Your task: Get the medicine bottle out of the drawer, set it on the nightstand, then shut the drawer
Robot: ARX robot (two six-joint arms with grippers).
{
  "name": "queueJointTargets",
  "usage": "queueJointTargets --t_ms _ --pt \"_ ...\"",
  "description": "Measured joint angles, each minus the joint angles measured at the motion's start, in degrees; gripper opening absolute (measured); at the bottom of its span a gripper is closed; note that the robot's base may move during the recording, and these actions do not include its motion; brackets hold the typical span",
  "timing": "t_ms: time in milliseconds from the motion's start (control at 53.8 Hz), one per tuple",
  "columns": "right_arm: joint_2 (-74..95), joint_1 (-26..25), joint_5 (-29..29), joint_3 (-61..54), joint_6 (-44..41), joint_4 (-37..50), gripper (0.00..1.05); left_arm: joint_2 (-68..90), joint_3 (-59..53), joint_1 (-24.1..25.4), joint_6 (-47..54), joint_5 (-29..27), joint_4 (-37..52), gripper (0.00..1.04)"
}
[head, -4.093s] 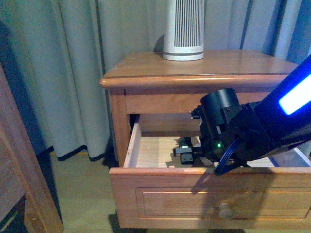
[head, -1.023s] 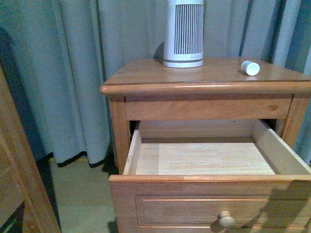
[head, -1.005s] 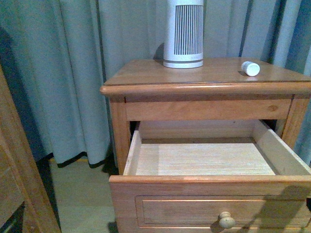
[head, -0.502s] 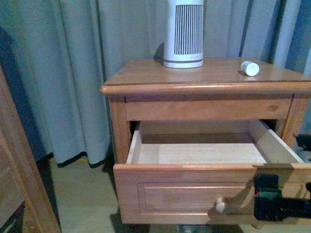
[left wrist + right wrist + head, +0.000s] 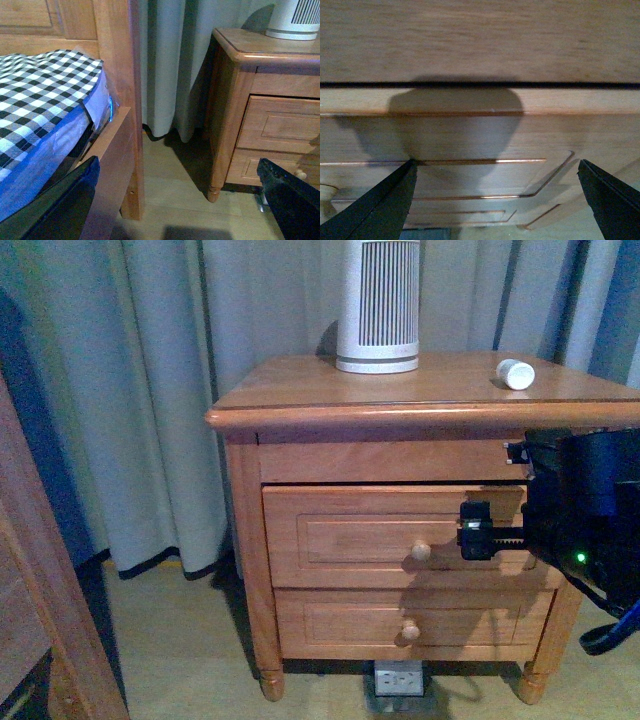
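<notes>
The medicine bottle lies on its side on the nightstand, at the right of its top. The upper drawer is shut, flush with the nightstand's front. My right gripper is open and empty, right against the drawer front, just right of its round knob. In the right wrist view the drawer panel fills the picture between the spread fingers. My left gripper is open and empty, low over the floor between the bed and the nightstand.
A tall white slatted device stands at the back of the nightstand top. A lower drawer is shut. A socket box lies on the floor underneath. A wooden bed post and a checked bed cover stand left. Curtains hang behind.
The drawer has gone from wide open, through half shut, to fully shut. My right gripper has come back into view and moved up against the drawer front. The bottle lies still.
</notes>
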Motion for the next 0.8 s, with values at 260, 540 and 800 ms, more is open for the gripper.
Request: queueJointTargets --t_ms 260,540,800 --pt "-0.13 -0.28 -1.6 0.85 0.02 -0.52 0.98 0.0 0.0 0.0 0.02 0.0 0.0 0.98" --pt "-19.56 -0.63 -3.06 -15.3 4.2 -3.3 0.98 0.0 0.0 0.0 0.02 0.0 0.0 0.98" --pt "-57.75 -8.39 -7.1 -39.95 -0.44 -7.91 0.98 0.0 0.0 0.0 0.02 0.0 0.0 0.98"
